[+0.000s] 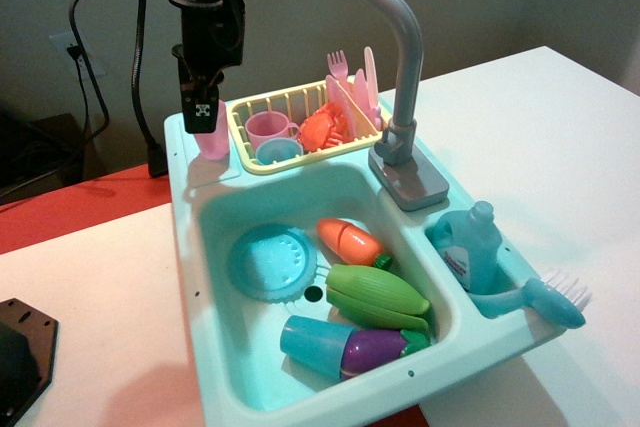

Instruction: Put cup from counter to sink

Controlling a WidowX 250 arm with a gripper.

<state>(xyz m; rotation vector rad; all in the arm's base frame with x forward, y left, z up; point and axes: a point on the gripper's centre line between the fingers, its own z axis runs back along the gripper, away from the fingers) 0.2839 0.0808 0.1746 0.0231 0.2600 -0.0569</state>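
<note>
The small pale-pink cup [217,143] stands upright on the ribbed teal counter [203,175], at the sink unit's back-left corner. My gripper [203,113] hangs straight down from the black arm, with its fingertips at the cup's rim and upper side. One dark finger [202,107] covers the cup's left part. I cannot tell whether the jaws are closed on the cup. The deep teal sink [212,215] lies just in front of the cup, with the tall grey faucet [404,57] behind it on the right.
In the sink lie a blue strainer plate [270,263], an orange toy vegetable [349,240], a green toy corn [378,293], a blue tumbler [308,340] and a purple eggplant [372,351]. The yellow dish rack [240,139] holds a pink mug [268,128]. A bottle [470,247] and a brush [552,297] are on the right.
</note>
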